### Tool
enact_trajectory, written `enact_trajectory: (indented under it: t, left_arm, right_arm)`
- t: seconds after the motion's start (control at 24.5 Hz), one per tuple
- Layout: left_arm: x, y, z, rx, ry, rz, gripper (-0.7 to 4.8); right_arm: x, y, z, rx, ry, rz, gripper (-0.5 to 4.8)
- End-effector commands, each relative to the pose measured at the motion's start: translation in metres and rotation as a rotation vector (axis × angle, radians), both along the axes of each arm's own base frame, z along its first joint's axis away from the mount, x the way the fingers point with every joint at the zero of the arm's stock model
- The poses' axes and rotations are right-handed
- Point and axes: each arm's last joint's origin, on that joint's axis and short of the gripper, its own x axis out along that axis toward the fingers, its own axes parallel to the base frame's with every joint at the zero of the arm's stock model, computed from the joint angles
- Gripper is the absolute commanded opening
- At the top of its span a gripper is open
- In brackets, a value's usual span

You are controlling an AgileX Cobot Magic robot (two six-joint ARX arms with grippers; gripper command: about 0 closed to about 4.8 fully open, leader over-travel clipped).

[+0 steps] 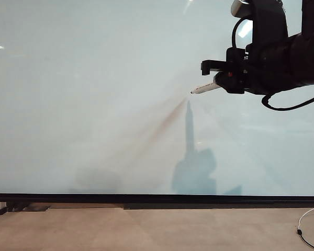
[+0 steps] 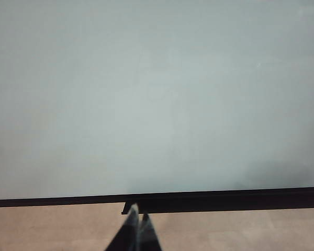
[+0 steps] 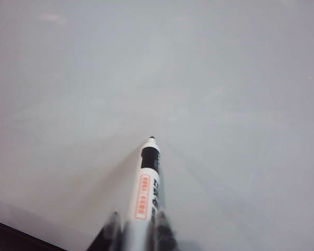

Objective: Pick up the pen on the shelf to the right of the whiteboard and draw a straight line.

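Right tool [image 3: 137, 226] grips white, dark-tipped pen [image 3: 147, 180] at whiteboard [image 3: 225, 78].

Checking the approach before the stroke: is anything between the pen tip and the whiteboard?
Nothing visible. The right gripper is shut on the pen, its tip aimed at bare whiteboard; no line shows yet. The left gripper sits shut, low by the board's lower edge, away from the pen.

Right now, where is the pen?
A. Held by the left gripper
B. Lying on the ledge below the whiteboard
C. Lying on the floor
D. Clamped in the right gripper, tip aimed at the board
D: the right gripper is closed on the pen, its dark tip aimed at the whiteboard, which shows no line.
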Motion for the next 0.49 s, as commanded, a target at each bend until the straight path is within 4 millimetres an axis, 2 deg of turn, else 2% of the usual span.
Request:
enact_trajectory:
  t: [0.04,0.49]
  left_arm:
    - [-0.0002,0.0000,0.0024,0.000,-0.016,-0.001,-0.05]
    - [-0.0002,0.0000,0.0024,0.000,-0.016,-0.001,-0.05]
  right_arm:
    - [0.0004,-0.0005,0.0035,0.013,-0.023,-0.011,-0.08]
    - [0.0018,-0.0015,0.0025,0.007,-0.032,-0.053,-0.08]
